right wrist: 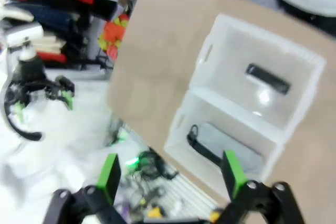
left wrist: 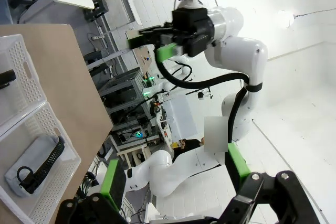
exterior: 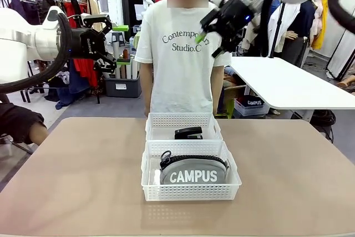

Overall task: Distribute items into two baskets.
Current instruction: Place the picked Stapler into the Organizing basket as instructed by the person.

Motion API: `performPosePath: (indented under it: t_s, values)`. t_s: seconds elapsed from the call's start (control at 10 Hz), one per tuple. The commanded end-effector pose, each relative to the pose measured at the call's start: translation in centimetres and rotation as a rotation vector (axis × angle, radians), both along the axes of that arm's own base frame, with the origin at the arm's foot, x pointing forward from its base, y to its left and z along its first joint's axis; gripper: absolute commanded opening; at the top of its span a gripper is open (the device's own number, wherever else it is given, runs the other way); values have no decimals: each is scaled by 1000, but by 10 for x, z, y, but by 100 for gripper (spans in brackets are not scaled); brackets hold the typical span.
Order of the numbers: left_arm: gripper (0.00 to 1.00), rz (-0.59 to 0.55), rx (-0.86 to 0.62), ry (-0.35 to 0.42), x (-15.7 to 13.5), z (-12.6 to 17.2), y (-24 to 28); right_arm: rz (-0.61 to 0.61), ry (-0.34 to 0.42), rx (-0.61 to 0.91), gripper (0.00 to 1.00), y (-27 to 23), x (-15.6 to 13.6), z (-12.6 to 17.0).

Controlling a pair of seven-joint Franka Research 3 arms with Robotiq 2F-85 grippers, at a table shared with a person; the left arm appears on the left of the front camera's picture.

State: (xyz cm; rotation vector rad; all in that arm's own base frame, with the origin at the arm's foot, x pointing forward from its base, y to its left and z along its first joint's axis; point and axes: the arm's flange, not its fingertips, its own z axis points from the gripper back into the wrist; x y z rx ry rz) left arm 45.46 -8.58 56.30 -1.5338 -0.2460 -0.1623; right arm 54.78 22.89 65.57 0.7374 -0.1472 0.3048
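Both pincers are raised high over the counter with jaws wide apart and nothing between them: the left pincer (exterior: pixel 102 45) hangs above the counter's left side, the right pincer (exterior: pixel 213 26) above the far edge, in front of the person (exterior: pixel 180 54) who stands there.

Below them, the two baskets touch each other at the middle of the counter (exterior: pixel 77 165). The near basket (exterior: pixel 191 191) holds the pouch (exterior: pixel 194 170); the far basket (exterior: pixel 183 120) holds the stapler (exterior: pixel 188 132). So each basket has already one item, and the distribution looks done.

I judge the pouch to be soft and light; it will bend and sag if lifted by one end. A good hold is across its middle, pinching the fabric from above, or at the zip seam. The ring pull is too small and loose to trust. The stapler looks stiff, smooth and heavier for its size; the pads could slip on it, so it is better taken across its narrow sides near the middle. The lattice walls leave little room, so the fingers should come straight down.
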Motion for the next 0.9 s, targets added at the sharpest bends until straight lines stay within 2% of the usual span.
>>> performPosePath:
  t_s: [0.0, 0.1, 0.2, 0.3, 0.4, 0.7, 0.8]
  values:
    - [100, -1, -14, 4, -2, 3, 0, -150, 49, 118, 100, -42, -18, 6]
    - [100, -1, -14, 4, -2, 3, 0, -163, 82, 202, 100, -70, -17, 15]
    - [100, -1, -14, 4, -2, 3, 0, -149, 95, 228, 100, -99, -19, 12]
    - [100, -1, -14, 4, -2, 3, 0, -104, 183, 308, 100, -133, -18, 5]
    - [100, -1, -14, 4, -2, 3, 0, -72, 167, 360, 100, -160, -17, -1]
    - [100, -1, -14, 4, -2, 3, 0, -107, 199, 562, 100, -207, -23, -30]
    - [100, -1, -14, 4, -2, 3, 0, -130, 169, 594, 100, -218, -27, -43]
